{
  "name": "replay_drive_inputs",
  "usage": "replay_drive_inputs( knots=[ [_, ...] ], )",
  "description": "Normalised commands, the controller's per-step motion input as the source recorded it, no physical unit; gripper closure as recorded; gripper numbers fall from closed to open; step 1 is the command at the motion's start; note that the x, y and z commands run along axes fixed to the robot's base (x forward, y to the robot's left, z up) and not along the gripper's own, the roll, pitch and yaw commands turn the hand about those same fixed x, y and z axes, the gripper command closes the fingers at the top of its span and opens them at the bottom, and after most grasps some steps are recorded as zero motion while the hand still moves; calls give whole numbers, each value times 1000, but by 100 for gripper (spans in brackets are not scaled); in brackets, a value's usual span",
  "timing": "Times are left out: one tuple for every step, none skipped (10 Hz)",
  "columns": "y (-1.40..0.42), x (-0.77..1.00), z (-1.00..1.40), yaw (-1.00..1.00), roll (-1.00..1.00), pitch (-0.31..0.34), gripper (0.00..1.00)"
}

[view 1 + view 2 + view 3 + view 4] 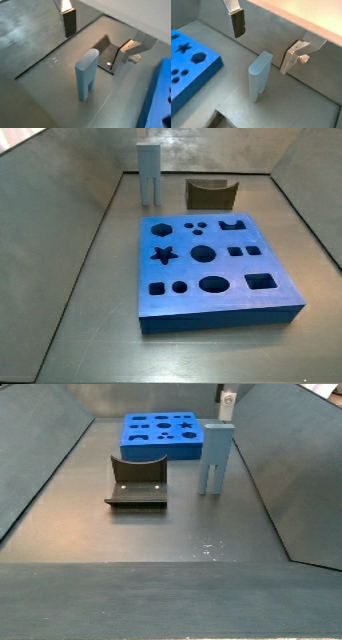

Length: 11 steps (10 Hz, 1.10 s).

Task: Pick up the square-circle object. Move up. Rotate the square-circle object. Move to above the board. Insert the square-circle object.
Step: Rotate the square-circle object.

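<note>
end effector point(236, 20) above upright square-circle object point(259, 75), fully open, nothing held; could topple it if descending off-centre.

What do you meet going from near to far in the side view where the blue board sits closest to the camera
The board first → the fixture and the square-circle object standing upright behind it. The end effector only just shows in this view.

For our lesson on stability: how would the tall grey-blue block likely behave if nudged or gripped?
The square-circle object stands upright, tall on two narrow prongs, so a sideways nudge would probably tip it. It looks rigid, with flat, smooth faces, so the gripper, above it, should clamp it squarely, though it might slip.
</note>
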Motion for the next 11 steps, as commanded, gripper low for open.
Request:
replay_drive_inputs(
  knots=[
    [-3,42,-33,1000,-5,9,0],
    [-3,42,-32,1000,-5,9,0],
    [-3,42,-32,1000,-5,10,0],
    [-3,42,-32,1000,-6,10,0],
    [-3,42,-32,1000,-6,10,0],
    [-3,42,-32,1000,-6,11,0],
    [-3,42,-32,1000,-6,12,0],
    [-3,42,-32,1000,-7,12,0],
    [-3,42,-31,1000,-7,13,0],
    [-3,42,-31,1000,-8,14,0],
    [-3,42,-31,1000,-8,15,0]
  ],
)
